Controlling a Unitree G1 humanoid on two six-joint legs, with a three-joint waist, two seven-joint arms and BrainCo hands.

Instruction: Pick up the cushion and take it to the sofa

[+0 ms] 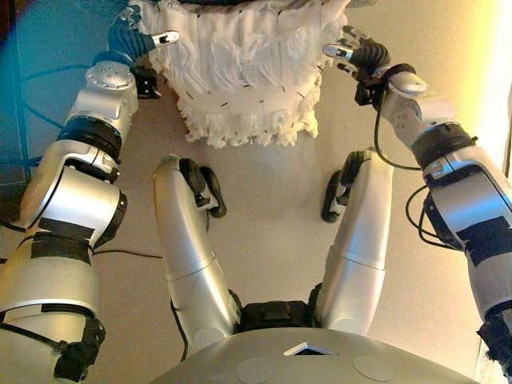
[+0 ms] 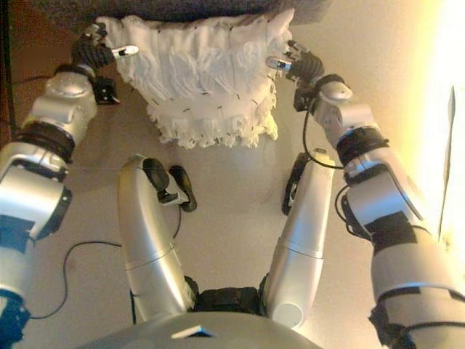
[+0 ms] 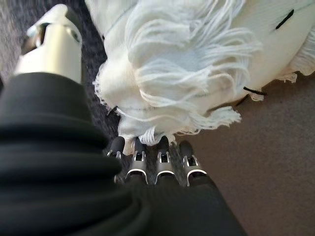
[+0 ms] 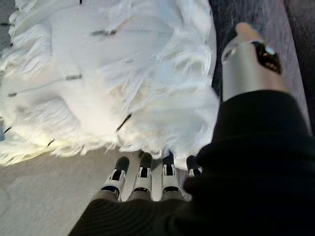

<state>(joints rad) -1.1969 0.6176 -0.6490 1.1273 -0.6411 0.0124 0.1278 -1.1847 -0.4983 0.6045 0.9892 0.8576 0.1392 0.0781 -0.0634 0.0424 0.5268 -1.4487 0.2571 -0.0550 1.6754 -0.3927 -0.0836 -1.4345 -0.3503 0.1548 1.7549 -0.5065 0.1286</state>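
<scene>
A white fringed cushion (image 1: 240, 72) is between my two hands, its far edge against the dark grey sofa (image 2: 182, 9). My left hand (image 1: 128, 36) is open at the cushion's left side, its thumb reaching over the top. My right hand (image 1: 364, 56) is open at the right side in the same way. In the left wrist view the straight fingers (image 3: 162, 167) lie under the cushion's fringe (image 3: 197, 59) with the thumb apart. In the right wrist view the straight fingers (image 4: 142, 179) touch the cushion's edge (image 4: 98, 73).
Beige carpet floor (image 1: 272, 200) lies under the cushion. The dark sofa fabric (image 4: 236, 14) runs along the far side behind both hands. Strong light falls from the right.
</scene>
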